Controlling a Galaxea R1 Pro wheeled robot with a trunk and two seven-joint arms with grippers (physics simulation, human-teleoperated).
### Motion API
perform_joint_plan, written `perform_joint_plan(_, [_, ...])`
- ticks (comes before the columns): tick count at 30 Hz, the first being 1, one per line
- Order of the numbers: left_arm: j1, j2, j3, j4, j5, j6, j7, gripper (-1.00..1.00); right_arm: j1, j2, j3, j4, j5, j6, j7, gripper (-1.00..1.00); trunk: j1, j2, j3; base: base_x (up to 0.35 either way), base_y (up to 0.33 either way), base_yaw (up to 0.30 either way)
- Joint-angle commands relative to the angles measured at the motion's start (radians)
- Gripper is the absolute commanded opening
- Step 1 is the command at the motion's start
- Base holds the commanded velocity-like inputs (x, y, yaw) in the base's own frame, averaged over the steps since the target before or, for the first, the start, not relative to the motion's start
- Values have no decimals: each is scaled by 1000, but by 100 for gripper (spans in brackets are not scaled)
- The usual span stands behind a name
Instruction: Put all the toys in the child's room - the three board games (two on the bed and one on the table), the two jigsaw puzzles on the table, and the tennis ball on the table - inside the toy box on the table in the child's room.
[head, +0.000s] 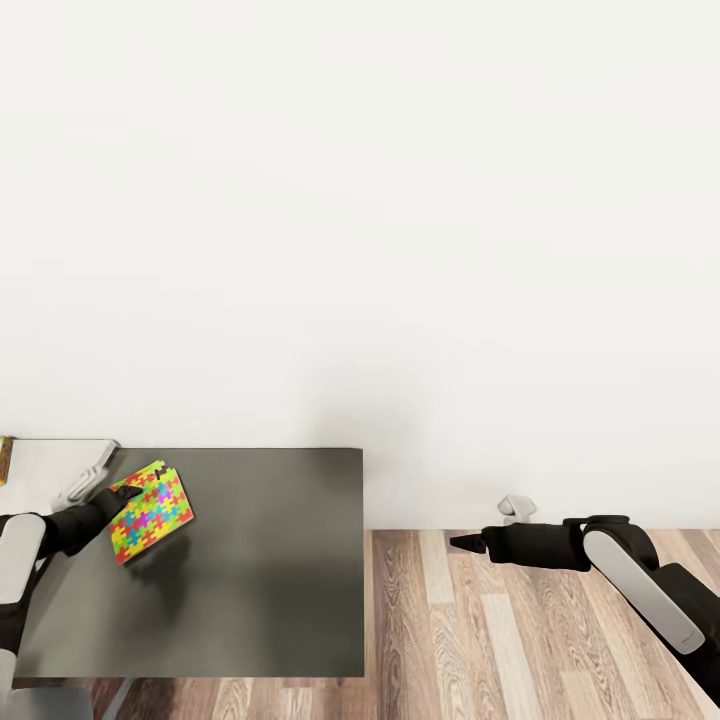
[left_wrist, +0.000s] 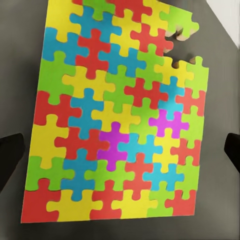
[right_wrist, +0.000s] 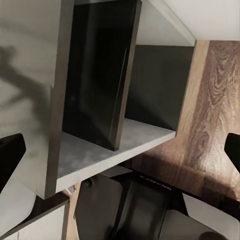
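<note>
A many-coloured jigsaw puzzle lies near the left end of the dark table. In the left wrist view the jigsaw puzzle spreads across the dark tabletop, with one piece missing at a corner. My left gripper is at the puzzle's left edge. It is open, its two fingertips standing wide apart on either side of the puzzle. My right gripper hangs over the wooden floor to the right of the table, open and holding nothing.
A pale grey-white object sits at the table's far left corner, with a small coloured thing at the picture's edge. The table's right edge borders wooden floor. A white wall stands behind. A grey open shelf unit shows in the right wrist view.
</note>
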Motion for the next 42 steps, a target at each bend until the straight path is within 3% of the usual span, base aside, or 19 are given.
perform_joint_plan(1, [-5,0,0,3,11,2,9,100,-1,-1,1,0,10,2,9,100,0,-2,-1,0,0,0])
perform_joint_plan(15, [-17,3,-1,14,9,-5,8,100,0,0,1,52,12,-3,11,100,0,-2,-1,0,0,0])
perform_joint_plan(21, [-19,20,-1,16,11,-6,8,100,-1,4,2,98,14,-9,13,100,0,-2,-1,0,0,0])
perform_joint_plan(42, [-34,50,0,17,9,-7,13,100,-1,11,3,95,15,-10,11,100,0,-2,-1,0,0,0])
